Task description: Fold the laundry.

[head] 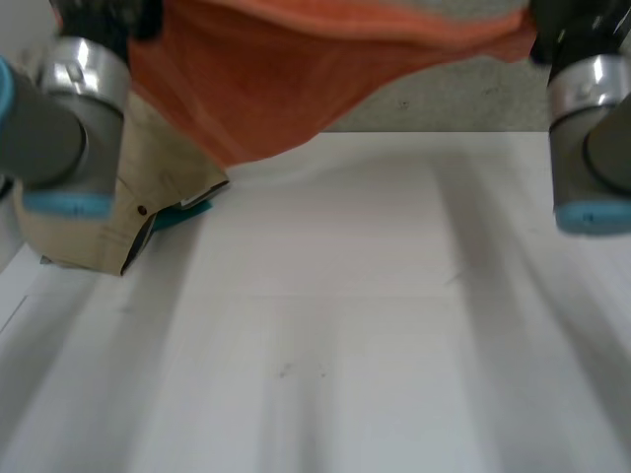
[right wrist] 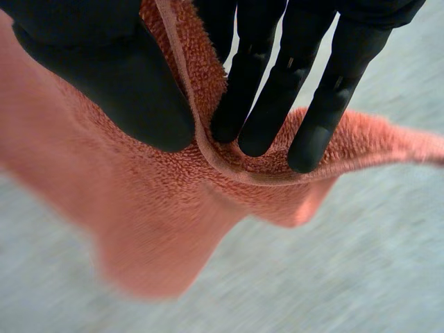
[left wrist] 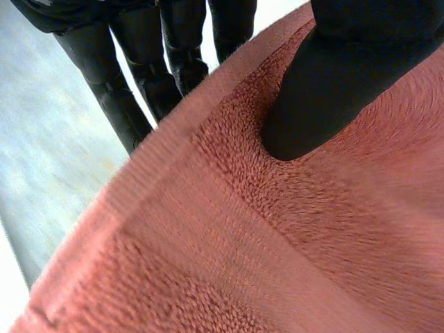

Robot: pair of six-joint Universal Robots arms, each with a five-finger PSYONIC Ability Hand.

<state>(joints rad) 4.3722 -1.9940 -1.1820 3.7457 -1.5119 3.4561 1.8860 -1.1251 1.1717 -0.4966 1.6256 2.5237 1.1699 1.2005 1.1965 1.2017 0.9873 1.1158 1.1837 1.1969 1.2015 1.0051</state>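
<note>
We see the left hand [left wrist: 333, 97] and the right hand [right wrist: 111, 76] each pinching an orange terry-cloth towel [head: 266, 89], hung above a white table [head: 375, 325].

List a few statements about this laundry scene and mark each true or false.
1. The orange towel is held up in the air. True.
2. The right hand is open and touches nothing. False: its thumb and fingers pinch the towel's edge.
3. The left hand has its thumb pressed on the towel. True.
4. The beige garment lies at the right side of the white table. False: it lies at the left side.
5. A teal thing shows beside the beige garment. True.
</note>
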